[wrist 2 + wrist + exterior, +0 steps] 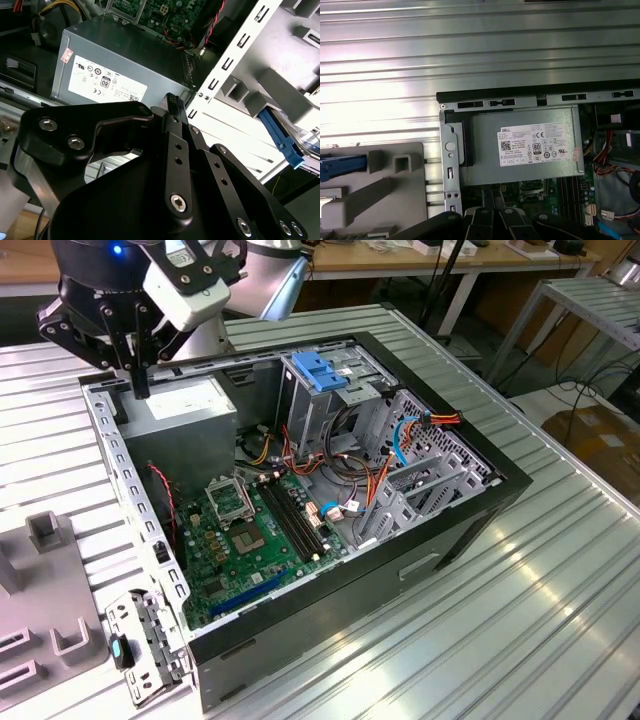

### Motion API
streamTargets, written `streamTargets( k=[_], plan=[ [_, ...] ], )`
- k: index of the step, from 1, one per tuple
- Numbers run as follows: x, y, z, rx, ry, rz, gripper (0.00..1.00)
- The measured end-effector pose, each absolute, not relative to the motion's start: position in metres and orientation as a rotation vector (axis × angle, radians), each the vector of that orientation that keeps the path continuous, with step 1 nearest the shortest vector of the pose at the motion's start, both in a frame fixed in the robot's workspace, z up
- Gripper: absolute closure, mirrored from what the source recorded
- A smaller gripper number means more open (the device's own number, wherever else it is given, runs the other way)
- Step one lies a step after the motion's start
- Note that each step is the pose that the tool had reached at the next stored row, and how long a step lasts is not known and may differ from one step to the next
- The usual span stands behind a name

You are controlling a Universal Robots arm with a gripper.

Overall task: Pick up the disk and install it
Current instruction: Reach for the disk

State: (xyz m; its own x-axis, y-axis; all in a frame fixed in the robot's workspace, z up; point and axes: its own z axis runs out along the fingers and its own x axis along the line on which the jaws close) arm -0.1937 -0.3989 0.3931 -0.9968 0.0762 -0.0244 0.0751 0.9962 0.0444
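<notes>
The disk (282, 139) lies in a grey holder (260, 95) beside the case; in the second wrist view I see its blue carrier rail and a strip of silver metal. Its blue rail (342, 166) also shows at the picture's edge in the first wrist view. My gripper (140, 388) hangs over the case's back corner in the exterior view's left, above the grey power supply box (180, 410). Its black fingers (172, 112) stand together, shut on nothing. The gripper is well apart from the disk.
The open computer case (470, 520) lies on a ribbed metal table (520, 620), with the motherboard (245, 540) and loose cables inside. A bare blue bracket (318, 370) sits atop the drive cage. The grey fixture (45, 580) stands at the exterior view's left.
</notes>
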Motion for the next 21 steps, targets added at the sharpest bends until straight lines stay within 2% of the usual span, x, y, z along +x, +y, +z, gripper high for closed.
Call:
streamTargets(
  k=[21],
  plan=[
    [-0.208,-0.399,0.393,0.118,3.112,0.068,0.89]
  ],
)
